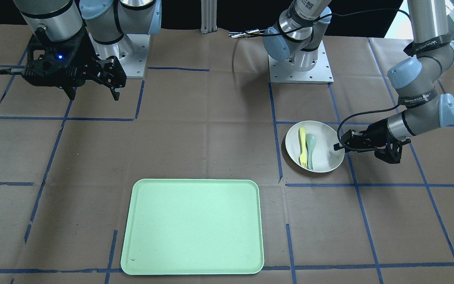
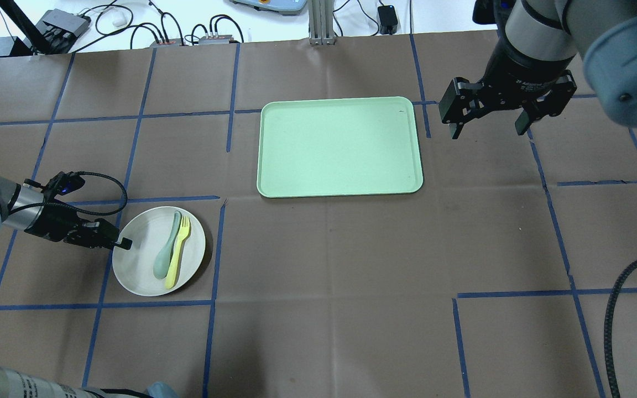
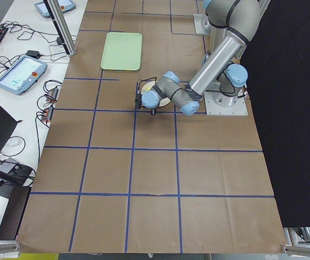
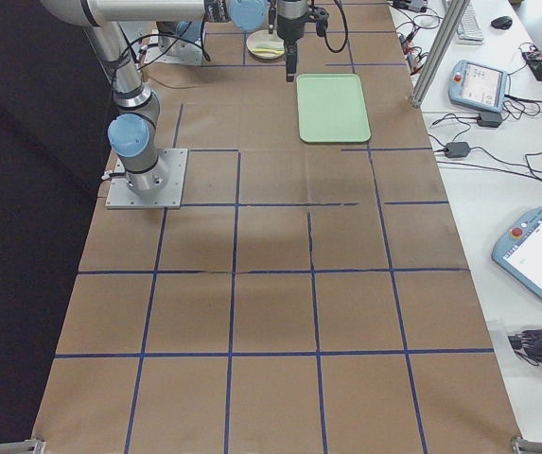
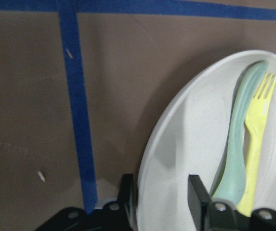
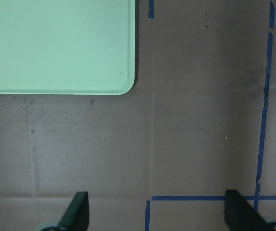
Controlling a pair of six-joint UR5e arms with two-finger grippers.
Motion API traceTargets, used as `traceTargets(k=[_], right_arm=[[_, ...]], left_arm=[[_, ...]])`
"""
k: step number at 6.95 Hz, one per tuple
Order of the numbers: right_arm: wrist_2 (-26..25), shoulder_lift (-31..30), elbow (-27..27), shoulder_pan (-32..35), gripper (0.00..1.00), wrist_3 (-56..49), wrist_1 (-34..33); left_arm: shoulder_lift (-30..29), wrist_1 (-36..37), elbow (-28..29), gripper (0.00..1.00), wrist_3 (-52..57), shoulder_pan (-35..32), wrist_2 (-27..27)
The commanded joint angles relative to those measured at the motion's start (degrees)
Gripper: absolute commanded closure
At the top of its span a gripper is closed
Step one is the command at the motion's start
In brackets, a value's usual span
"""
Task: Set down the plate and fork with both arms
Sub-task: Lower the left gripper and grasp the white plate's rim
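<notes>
The off-white plate (image 1: pixel 323 159) (image 2: pixel 139 273) lies on the table on my left side. On it the pale-yellow fork (image 1: pixel 302 146) (image 2: pixel 178 251) lies beside a grey-green spoon (image 1: pixel 310 149) (image 2: pixel 165 255). My left gripper (image 1: pixel 335 148) (image 2: pixel 122 243) reaches in low and sideways and is narrowed onto the plate's rim. In the left wrist view (image 5: pixel 162 197) one finger is outside the rim and one inside, with the fork (image 5: pixel 256 144) beyond. My right gripper (image 1: pixel 93 94) (image 2: pixel 487 130) hangs open and empty above the table, beside the tray's corner.
The mint-green tray (image 1: pixel 193 227) (image 2: pixel 340 146) (image 6: pixel 56 43) lies mid-table with nothing on it. Blue tape lines grid the brown paper. Cables and tablets lie past the table's far edge.
</notes>
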Motion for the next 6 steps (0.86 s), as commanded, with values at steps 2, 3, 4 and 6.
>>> traceTargets(k=[2, 3, 4, 6], right_arm=[[0.05, 0.0, 0.0, 0.0, 0.0, 0.06, -0.02], [-0.04, 0.0, 0.0, 0.0, 0.0, 0.06, -0.02], [-0.04, 0.0, 0.0, 0.08, 0.0, -0.03, 0.07], [-0.04, 0.0, 0.0, 0.0, 0.0, -0.03, 0.07]], left_arm=[[-0.02, -0.17, -0.36, 0.85, 0.02, 0.0, 0.08], [-0.02, -0.17, -0.63, 0.85, 0.02, 0.0, 0.08], [-0.02, -0.09, -0.63, 0.87, 0.02, 0.0, 0.0], [0.24, -0.09, 0.07, 0.88, -0.94, -0.43, -0.09]])
